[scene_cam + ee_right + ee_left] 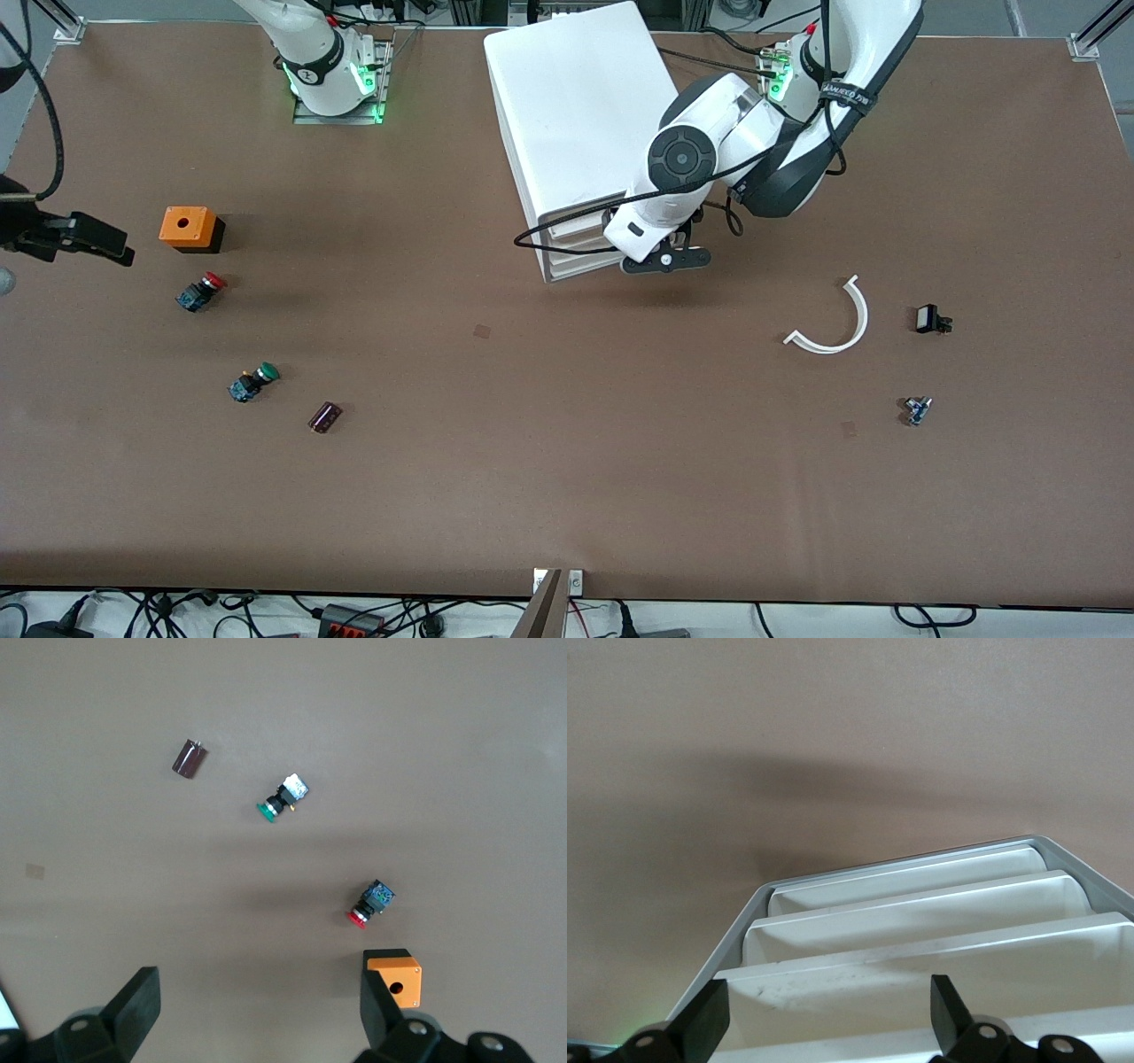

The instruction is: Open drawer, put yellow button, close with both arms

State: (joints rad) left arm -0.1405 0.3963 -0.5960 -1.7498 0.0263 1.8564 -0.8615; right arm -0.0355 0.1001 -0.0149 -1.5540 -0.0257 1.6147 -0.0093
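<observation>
Closed drawer [580,232] under left end effector [665,261]

Showing the drawer [921,988] as a shallow white tray, lying shut at the top of the cabinet's [576,106] stack. Hanging the left end effector [666,262] wide open just over its front. Holding the right end effector [111,246] open above the tabletop [567,461] at the right arm's end.
</observation>
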